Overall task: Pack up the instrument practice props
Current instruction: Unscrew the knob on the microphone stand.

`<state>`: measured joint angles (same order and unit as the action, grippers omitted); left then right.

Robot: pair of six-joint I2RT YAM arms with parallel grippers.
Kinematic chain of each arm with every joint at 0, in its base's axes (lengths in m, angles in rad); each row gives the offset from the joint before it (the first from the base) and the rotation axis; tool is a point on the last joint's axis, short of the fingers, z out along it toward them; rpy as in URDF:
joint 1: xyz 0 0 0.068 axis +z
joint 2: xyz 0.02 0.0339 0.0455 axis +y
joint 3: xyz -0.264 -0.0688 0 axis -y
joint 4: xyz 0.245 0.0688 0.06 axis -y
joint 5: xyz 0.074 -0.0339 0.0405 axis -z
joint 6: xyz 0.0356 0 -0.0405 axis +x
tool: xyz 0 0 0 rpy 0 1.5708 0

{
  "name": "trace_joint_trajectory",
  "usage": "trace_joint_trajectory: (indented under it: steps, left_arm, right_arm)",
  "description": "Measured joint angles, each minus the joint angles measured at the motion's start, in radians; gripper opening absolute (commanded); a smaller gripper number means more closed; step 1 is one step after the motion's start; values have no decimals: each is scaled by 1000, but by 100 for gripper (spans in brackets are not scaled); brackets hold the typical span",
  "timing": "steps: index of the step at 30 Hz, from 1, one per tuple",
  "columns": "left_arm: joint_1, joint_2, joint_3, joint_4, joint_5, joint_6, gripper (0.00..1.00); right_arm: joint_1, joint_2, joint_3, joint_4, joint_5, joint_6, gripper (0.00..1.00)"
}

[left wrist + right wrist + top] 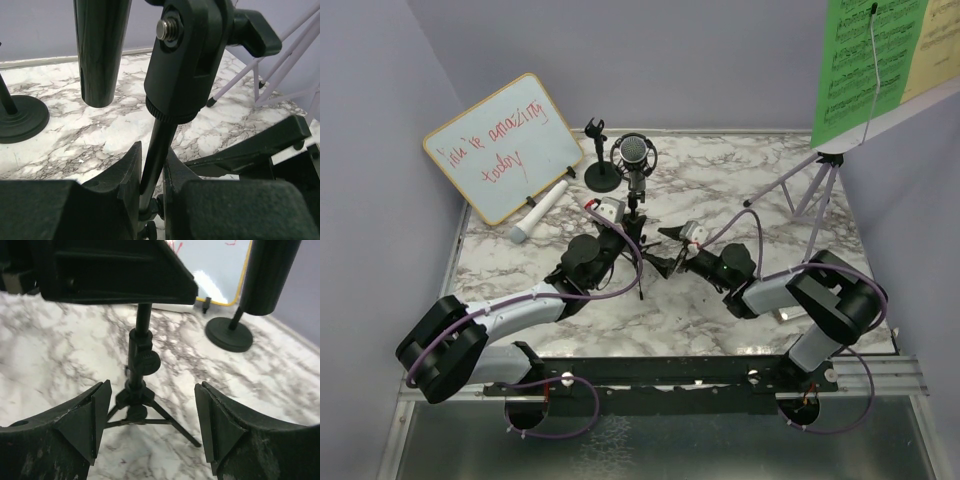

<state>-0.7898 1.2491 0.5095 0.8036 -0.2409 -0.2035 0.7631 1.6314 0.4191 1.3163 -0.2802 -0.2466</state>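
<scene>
From nine o'clock, the left gripper [151, 167] pinches the thin stem of the black mic tripod with ring mount [141, 357], upright at the centre of the white marble table [710, 185]. At the tripod's four o'clock, the right gripper [152, 415] stands wide open, holding nothing.

You have the tripod [638, 190] mid-surface [720, 180], the round-base holder [601, 178] just left of it, the whiteboard [505, 148] behind at far left, the music rack [828, 158] back right.

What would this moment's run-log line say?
left hand: shut on tripod pole | right hand: open, facing tripod legs | microphone: mounted on top
</scene>
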Motion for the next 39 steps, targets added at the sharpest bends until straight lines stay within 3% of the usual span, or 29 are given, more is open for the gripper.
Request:
trace_joint_trajectory:
  steps: [9, 15, 30, 34, 39]
  left_arm:
    - [0, -10, 0, -16, 21, 2, 0]
    - [0, -11, 1, -21, 32, 2, 0]
    - [-1, -11, 6, -29, 44, 2, 0]
    - [-1, -11, 6, -29, 44, 2, 0]
    - [0, -11, 6, -30, 45, 2, 0]
  right_arm:
    - [-152, 52, 43, 132, -238, 554, 66]
    - [-243, 154, 116, 182, -366, 809, 63]
    - [-243, 216, 221, 117, -479, 946, 54]
    - [-243, 236, 221, 102, -494, 958, 46]
    - [-242, 245, 222, 107, -521, 979, 27]
